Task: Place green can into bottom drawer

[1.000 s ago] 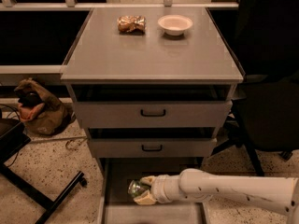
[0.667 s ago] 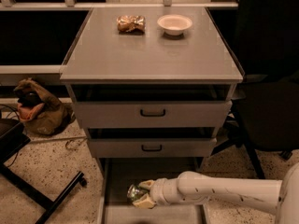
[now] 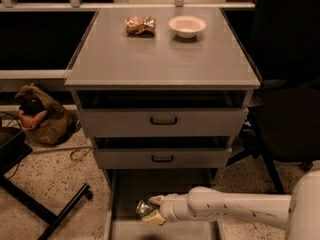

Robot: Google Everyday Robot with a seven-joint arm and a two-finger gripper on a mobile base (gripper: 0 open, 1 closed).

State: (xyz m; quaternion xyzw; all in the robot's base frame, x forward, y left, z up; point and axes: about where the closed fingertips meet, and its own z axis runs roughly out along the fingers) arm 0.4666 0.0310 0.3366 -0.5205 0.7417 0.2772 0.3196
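The gripper (image 3: 154, 209) clasps the green can (image 3: 143, 207) over the bottom drawer (image 3: 150, 181); its shiny end faces left.

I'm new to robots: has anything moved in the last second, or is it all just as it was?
The pincer, shut on the can, has crept a little to the left and lower over the open bottom drawer. The can moved with it and has not been let go. The packet and the bowl on top stayed put.
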